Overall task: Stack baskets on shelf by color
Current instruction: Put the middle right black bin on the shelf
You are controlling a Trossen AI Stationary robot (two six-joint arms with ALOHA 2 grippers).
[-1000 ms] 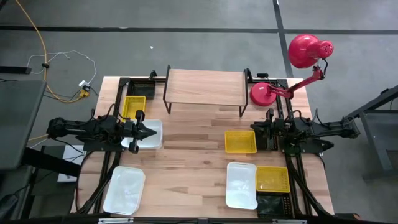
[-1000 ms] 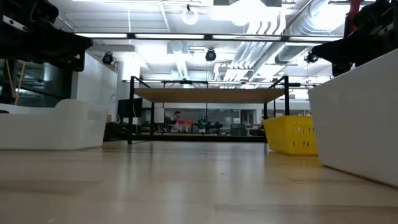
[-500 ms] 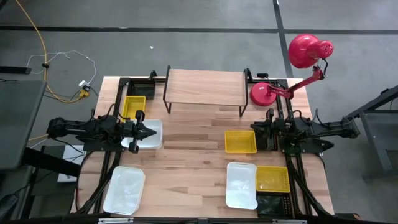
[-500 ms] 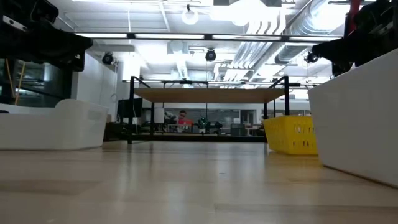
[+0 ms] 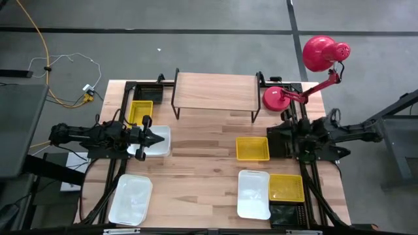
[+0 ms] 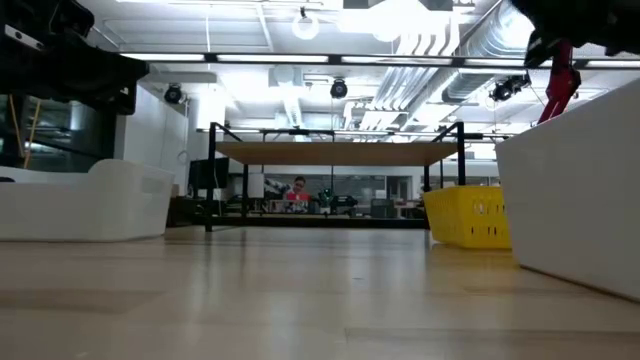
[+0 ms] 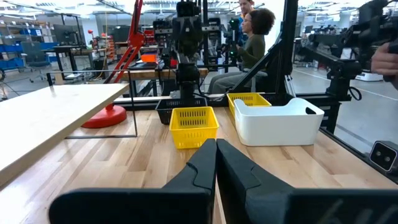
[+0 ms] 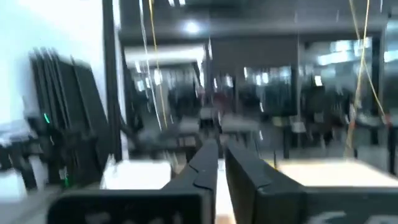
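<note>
change: my right pincer (image 5: 273, 141) is starting to move and crack open a tiny bit, holding nothing | left pincer (image 5: 159, 138) is staying shut, empty | yellow basket (image 5: 252, 148) is sitting on worktop (image 5: 202, 163) | shelf (image 5: 214, 91) is waiting bare

No text, label, brand, number or sign can be read in any of the views.
</note>
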